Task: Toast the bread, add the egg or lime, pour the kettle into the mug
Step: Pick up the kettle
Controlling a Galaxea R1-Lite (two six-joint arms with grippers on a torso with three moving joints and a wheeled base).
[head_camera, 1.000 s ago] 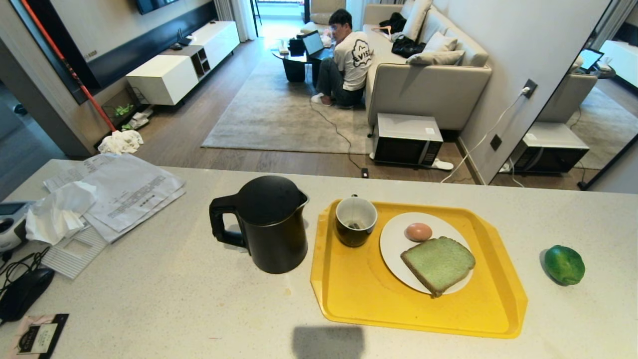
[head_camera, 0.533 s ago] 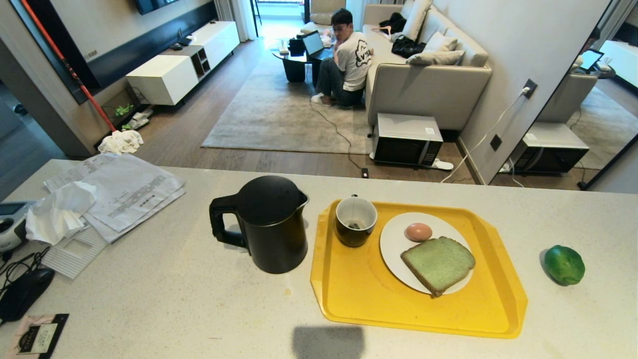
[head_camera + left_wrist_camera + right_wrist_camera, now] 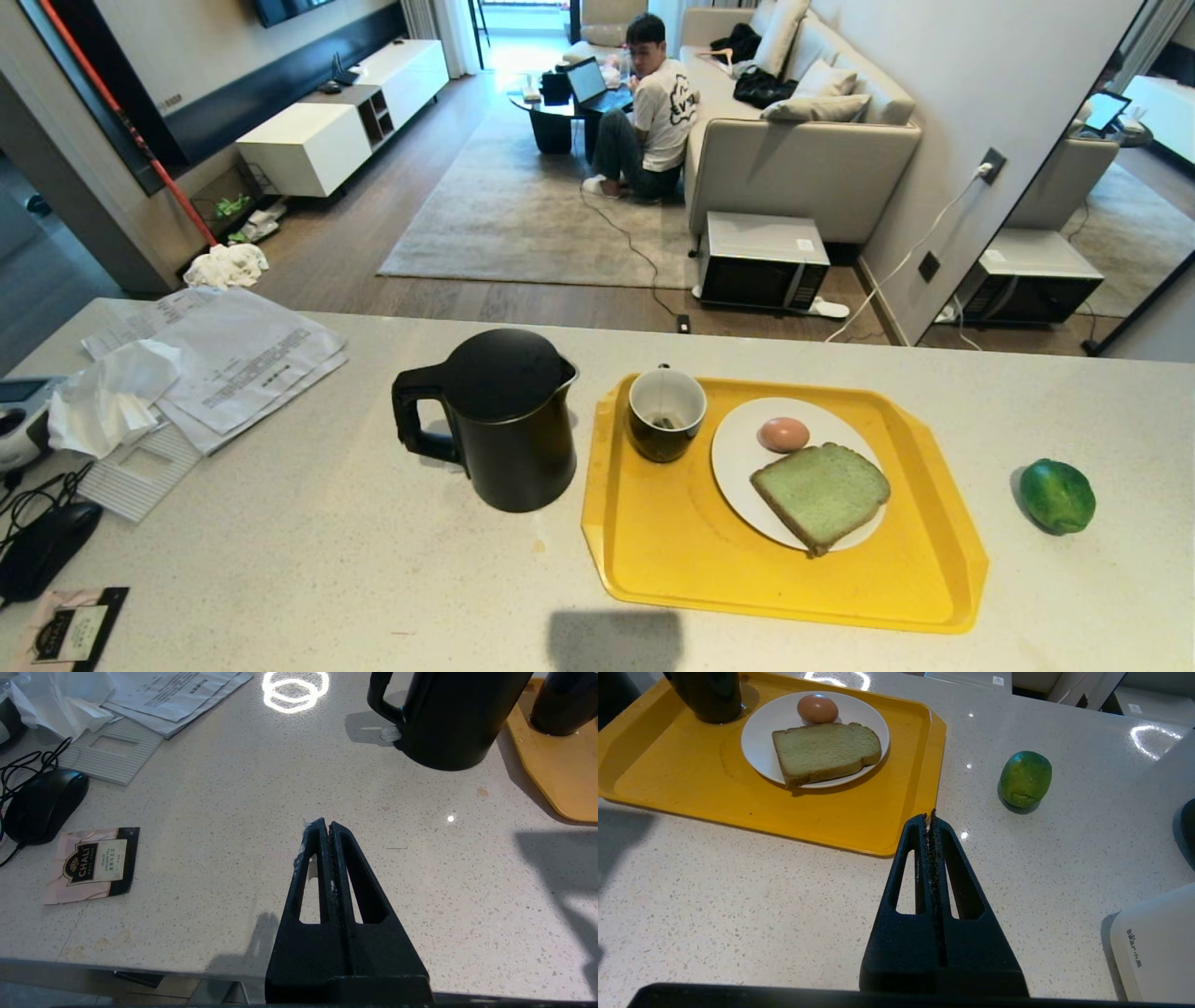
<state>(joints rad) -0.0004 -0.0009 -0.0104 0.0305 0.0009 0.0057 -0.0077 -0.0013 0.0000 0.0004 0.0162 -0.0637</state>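
Both grippers are closed tight and hold nothing. On the left wrist view, the left gripper (image 3: 328, 828) hangs over the bare speckled counter (image 3: 308, 551), near its front edge, with its two black fingers pressed together. On the right wrist view, the right gripper (image 3: 931, 819) hangs over the counter too, just in front of the yellow tray (image 3: 672, 551), and its fingers are pressed together as well. Neither arm shows in the head view.

The black kettle (image 3: 509, 425) stands upright on the counter, just to the left of the tray. Its handle points to the left. The little black mug (image 3: 666, 413) stands on the back left corner of the tray, near the kettle. It is white inside, and something small and dark lies at its bottom.

A white plate (image 3: 738, 457) sits on the tray, right beside the mug. The green bread (image 3: 822, 493) lies flat on the front part of the plate. The egg (image 3: 783, 434) rests on the back part of the plate, just behind the bread.

The lime (image 3: 1057, 496) sits alone on the counter, well to the right of the tray.

At the left end of the counter lie some papers (image 3: 243, 359), a crumpled tissue (image 3: 107, 392), a black computer mouse (image 3: 47, 551) and a tea packet (image 3: 93, 864). A white machine (image 3: 1153, 947) stands on the counter near the right gripper.

Far behind the counter, a person (image 3: 653, 112) sits on the floor by a sofa (image 3: 803, 159), and a microwave (image 3: 761, 261) stands on the floor.
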